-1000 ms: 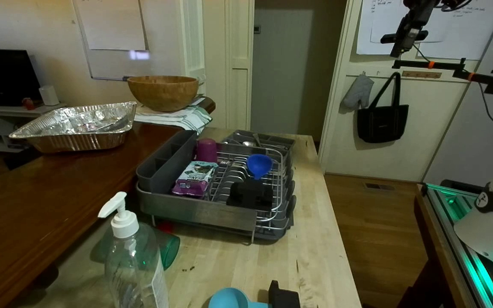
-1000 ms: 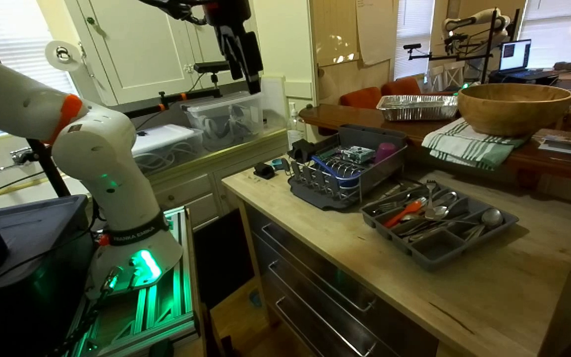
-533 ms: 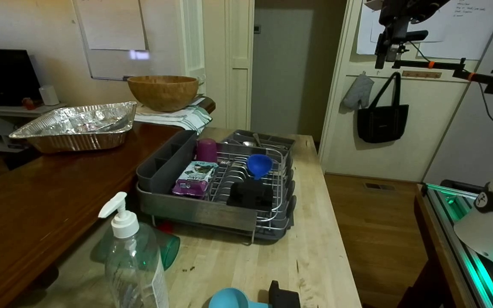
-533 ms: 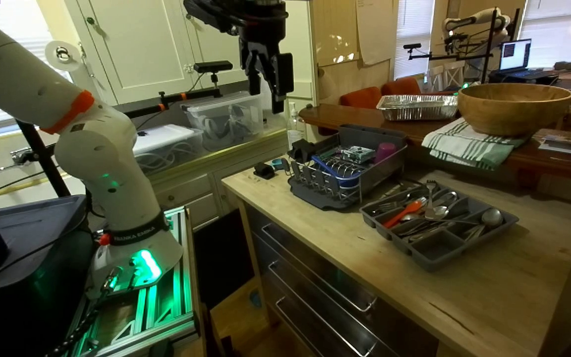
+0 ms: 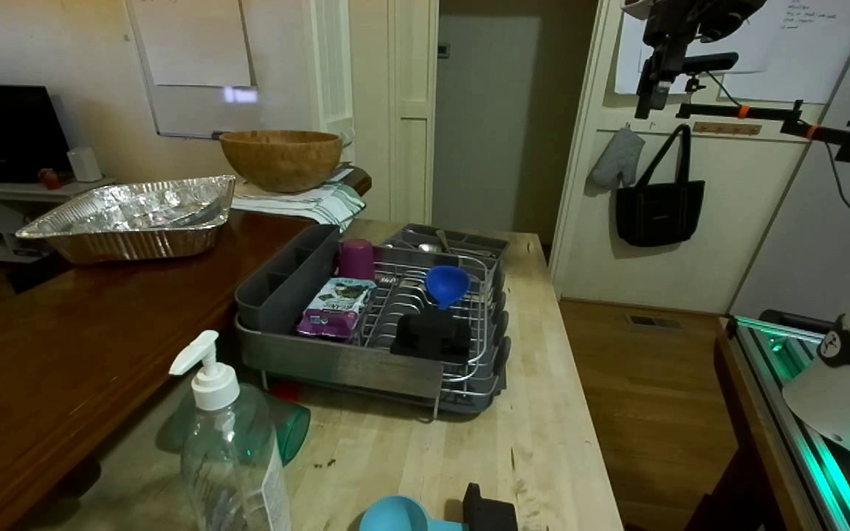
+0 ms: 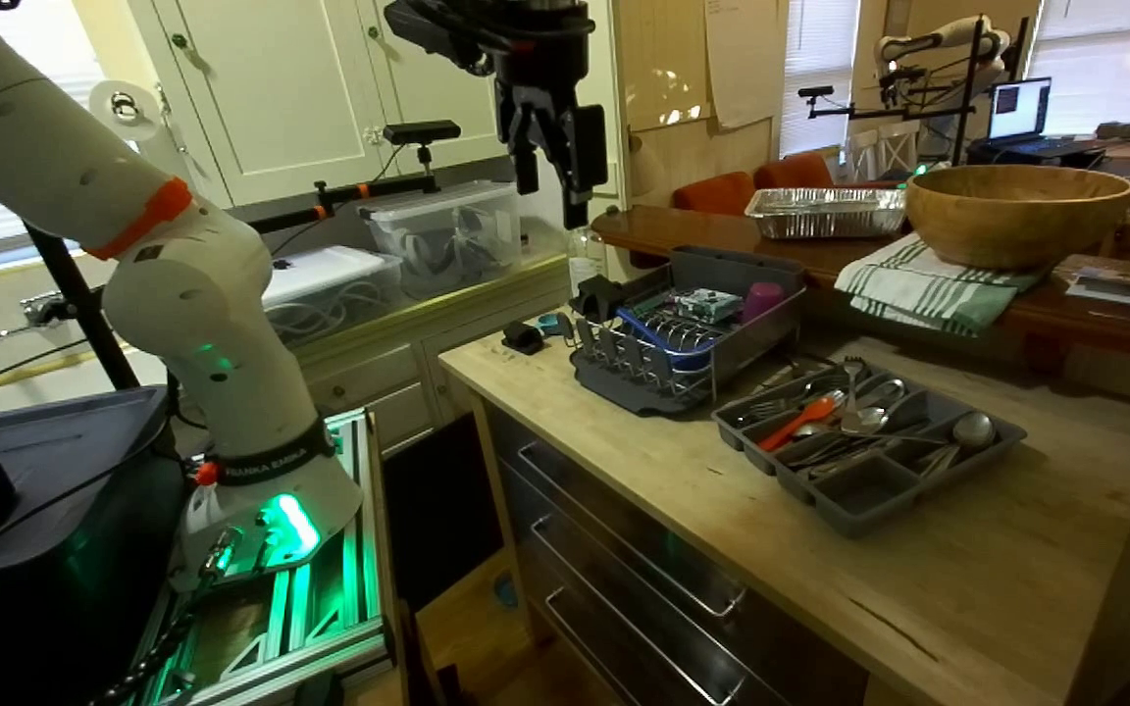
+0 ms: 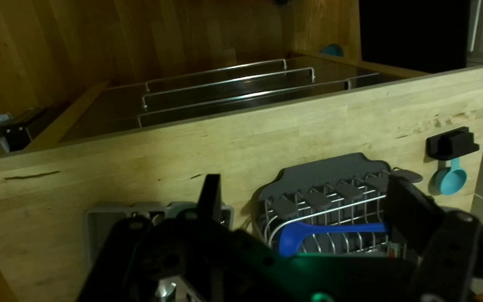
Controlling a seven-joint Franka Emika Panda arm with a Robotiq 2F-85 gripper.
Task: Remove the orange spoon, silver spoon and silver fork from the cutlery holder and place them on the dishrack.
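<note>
In an exterior view, the orange spoon [image 6: 796,424] is lying in the grey cutlery tray [image 6: 864,487], at about ten o'clock from the tray's middle. The Robotiq gripper [image 6: 551,204] is hanging high and well away from it, also toward ten o'clock, its jaws standing wide apart with nothing between them. The dishrack [image 5: 344,364] is standing near the tray, again at ten o'clock.

Crowding is looking like the main hazard: metal cutlery [image 6: 835,448] is lying close beside the orange spoon, so a loose aim could be pinching a neighbour as well. A jaw coming down off-line could be catching a tray wall and dragging everything along. The silver fork [image 6: 852,371], its tines pointing toward twelve o'clock, seems to be resting over other pieces, so lifting it could be shifting the pile. At the dishrack, the blue ladle [image 7: 329,229] is taking up room, and a spoon dropped onto it could be rolling off; slim handles could be slipping between wires.

The orange spoon is showing a bright red-orange and is looking like plastic, its broader end apparently facing two o'clock and its handle running toward eight. Several silver spoons [image 6: 885,391] are glinting nearby; which one the task is meaning cannot be told.
</note>
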